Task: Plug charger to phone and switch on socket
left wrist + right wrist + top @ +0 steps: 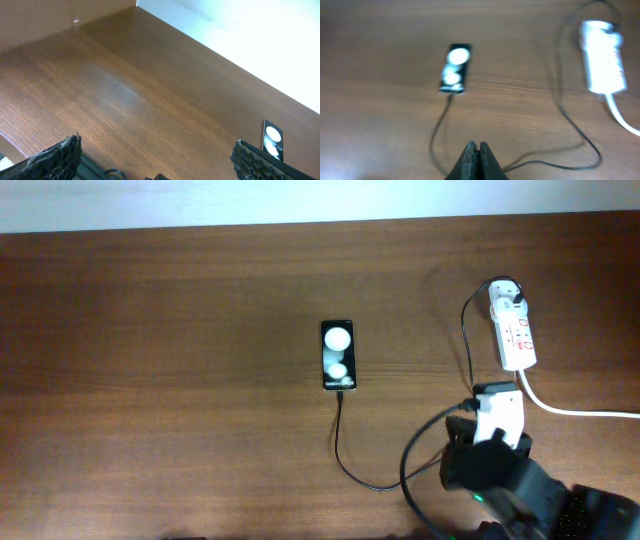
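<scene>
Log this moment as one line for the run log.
phone flat | charger runs from its lower edge to socket | switch state unclear | left gripper open | right gripper shut, empty

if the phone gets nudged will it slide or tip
The phone lies flat on the table, so it would probably slide, not tip. Its glossy face may be slippery. The thin charger at its end looks limp, likely trailing.

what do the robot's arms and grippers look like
The right arm is black and bulky, with a white block near its front and a small green light. The right gripper has dark fingers tapering to thin tips. The left gripper has black fingers with rough, bumpy surfaces.
</scene>
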Controlling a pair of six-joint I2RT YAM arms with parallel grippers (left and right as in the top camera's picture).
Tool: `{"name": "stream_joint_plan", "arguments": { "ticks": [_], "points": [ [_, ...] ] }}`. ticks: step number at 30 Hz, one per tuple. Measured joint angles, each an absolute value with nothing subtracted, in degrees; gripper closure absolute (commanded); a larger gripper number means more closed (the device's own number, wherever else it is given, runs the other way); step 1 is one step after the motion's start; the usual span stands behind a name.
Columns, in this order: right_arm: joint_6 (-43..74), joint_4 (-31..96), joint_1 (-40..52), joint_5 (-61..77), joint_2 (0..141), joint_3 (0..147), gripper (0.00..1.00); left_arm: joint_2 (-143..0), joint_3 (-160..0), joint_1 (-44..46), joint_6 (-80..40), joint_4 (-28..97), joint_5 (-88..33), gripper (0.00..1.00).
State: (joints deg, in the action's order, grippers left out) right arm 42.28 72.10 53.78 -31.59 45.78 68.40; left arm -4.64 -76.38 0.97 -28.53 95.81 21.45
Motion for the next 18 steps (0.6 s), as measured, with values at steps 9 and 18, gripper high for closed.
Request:
{"name": "stream_joint_plan", "arguments": {
  "ticks": [9,18],
  "points": [
    [47.79,72.55,21.06,-30.61,60.1,76.42,0.96,-3.16,-76.36,0.97,-28.53,95.77,21.43,0.01],
    [36.75,72.49,-14.63,-10.26,89.62,98.41,0.96,-3.03,-76.34,0.93,-28.53,95.7,21.45,0.01]
  ]
}}
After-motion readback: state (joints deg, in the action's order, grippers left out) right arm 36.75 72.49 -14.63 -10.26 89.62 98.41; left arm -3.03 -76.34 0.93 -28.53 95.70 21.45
